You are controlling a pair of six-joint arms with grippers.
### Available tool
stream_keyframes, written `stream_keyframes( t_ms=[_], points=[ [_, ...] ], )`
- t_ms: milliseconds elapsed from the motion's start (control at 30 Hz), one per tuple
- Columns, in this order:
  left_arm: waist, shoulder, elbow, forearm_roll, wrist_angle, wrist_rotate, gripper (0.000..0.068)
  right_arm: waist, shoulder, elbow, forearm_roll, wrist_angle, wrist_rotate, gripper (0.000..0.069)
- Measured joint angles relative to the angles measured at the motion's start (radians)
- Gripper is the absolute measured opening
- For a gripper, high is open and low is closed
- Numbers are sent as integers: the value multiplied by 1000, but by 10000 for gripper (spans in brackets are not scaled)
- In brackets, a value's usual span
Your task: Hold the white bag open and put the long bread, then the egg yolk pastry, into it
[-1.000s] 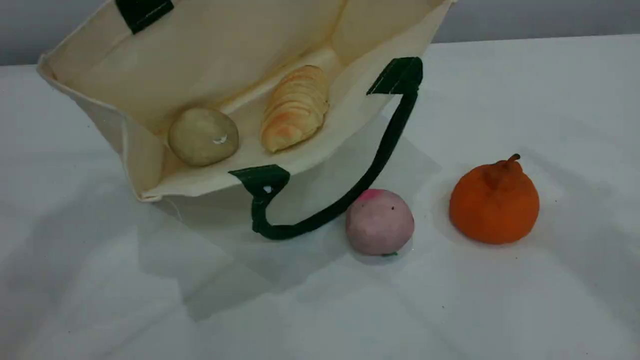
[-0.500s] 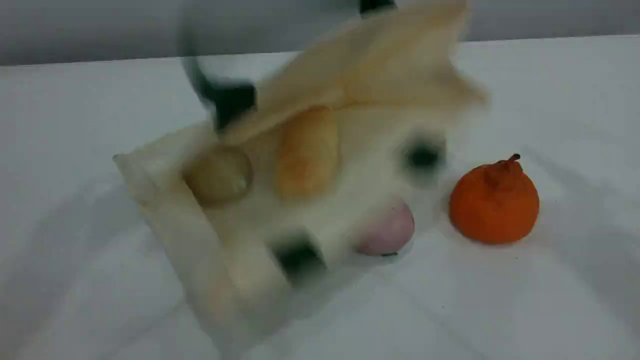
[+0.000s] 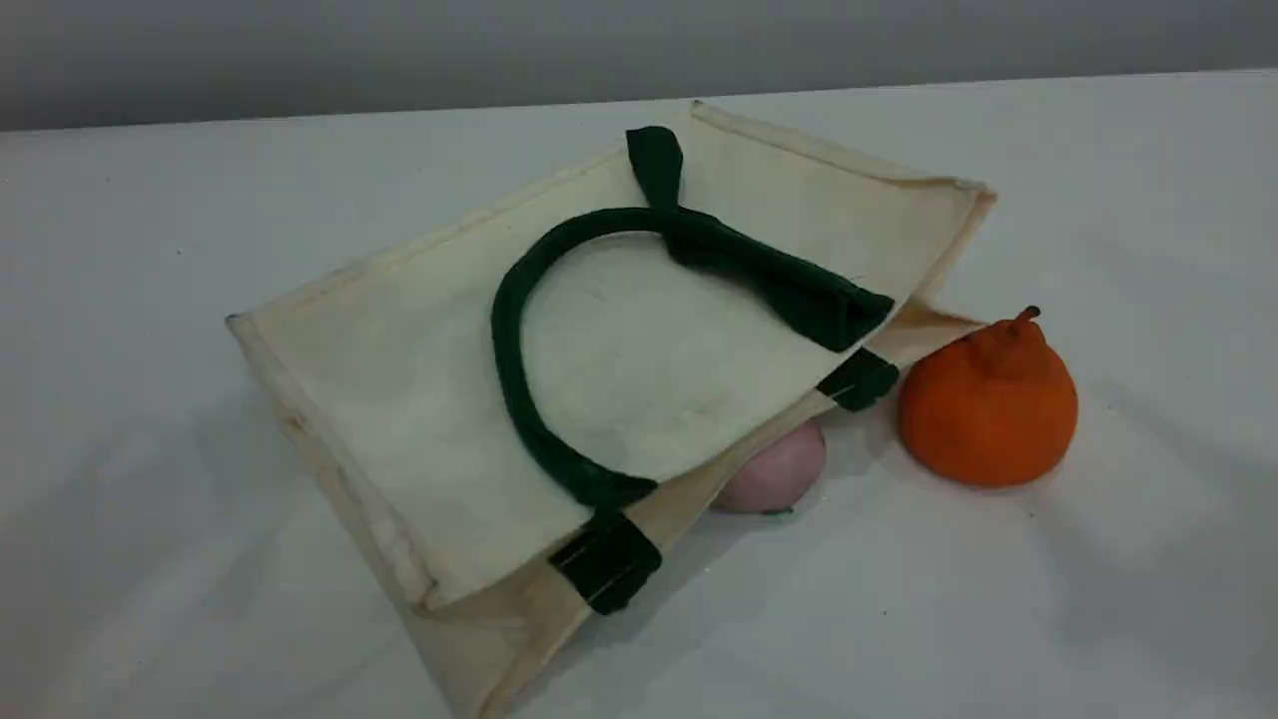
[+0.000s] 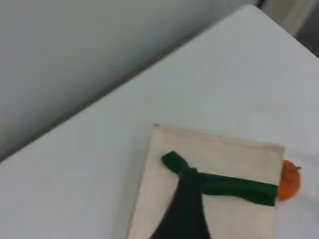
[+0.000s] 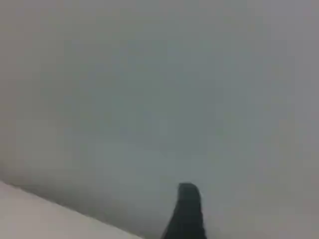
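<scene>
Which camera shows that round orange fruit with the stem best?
Scene view: the round orange stemmed fruit sits whole and sharp. The left wrist view catches a blurry part beside the cream canvas bag; the right wrist view, none.

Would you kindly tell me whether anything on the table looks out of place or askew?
Yes. The white bag lies flat on its side with its mouth nearly closed, a green handle flopped across the upper panel. Its edge rests over the pink ball, partly hiding it, right beside the orange fruit.
</scene>
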Motion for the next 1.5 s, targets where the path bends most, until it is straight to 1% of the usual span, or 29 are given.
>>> stream_keyframes(
  t_ms=[233,300,367,467,600,800,900,1000,1100,1267,1367,1500],
  points=[
    [0,-155,2,178,3,-164,592,0,-224,0,-82,203,11,562],
    [0,-208,14,210,3,-208,592,0,-294,0,-117,272,37,562],
    [0,-259,40,219,2,-231,592,0,-372,-1,-149,324,66,562],
    [0,-346,116,219,2,-235,592,0,-474,-1,-214,423,95,562],
    [0,-482,269,221,1,-235,592,0,-579,-1,-271,561,144,562],
    [0,-704,523,230,0,-219,592,0,-686,0,-276,769,233,562],
    [0,-811,644,240,0,-208,592,0,-734,2,-306,874,275,562],
    [0,-922,745,249,0,-208,592,0,-779,5,-354,954,331,562],
    [0,-1038,840,249,-1,-206,592,0,-824,26,-415,997,398,562],
    [0,-1243,1004,247,0,-200,592,0,-892,100,-503,997,520,562],
    [0,-1356,1095,245,0,-200,592,0,-916,172,-544,996,569,562],
    [0,-1482,1207,244,0,-200,592,0,-921,283,-551,981,585,562]
  ],
)
